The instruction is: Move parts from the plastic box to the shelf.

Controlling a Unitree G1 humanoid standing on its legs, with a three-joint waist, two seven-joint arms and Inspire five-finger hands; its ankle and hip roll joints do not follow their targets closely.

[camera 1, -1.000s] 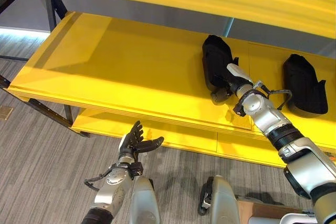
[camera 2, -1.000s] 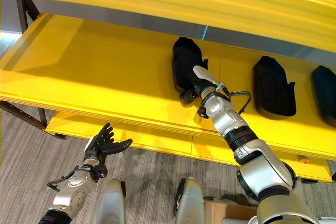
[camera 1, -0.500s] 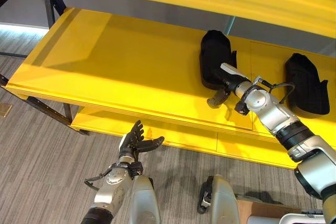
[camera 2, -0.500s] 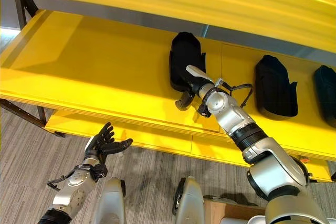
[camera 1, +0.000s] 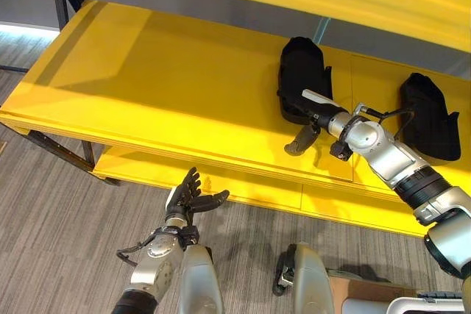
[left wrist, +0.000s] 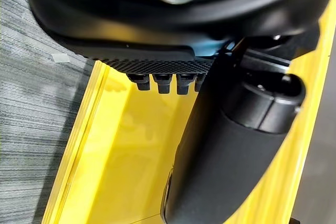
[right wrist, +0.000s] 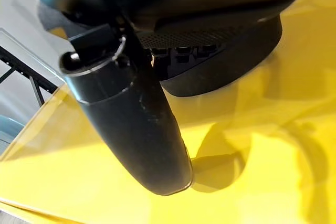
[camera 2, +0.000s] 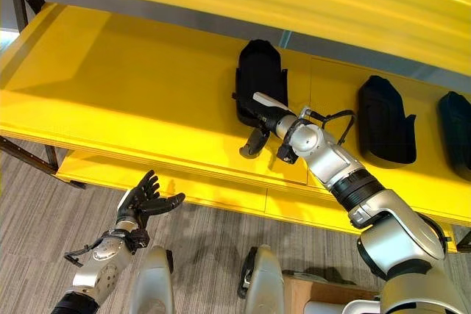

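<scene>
Left eye view: matte black molded part (camera 1: pixel 300 79) lies flat on the yellow shelf (camera 1: pixel 162 86), right hand (camera 1: pixel 309 119) still at its edge, fingers relaxed and holding nothing, left hand (camera 1: pixel 188 198) spread below the shelf.

Third black part (camera 2: pixel 458 131) cut by frame edge.
</scene>
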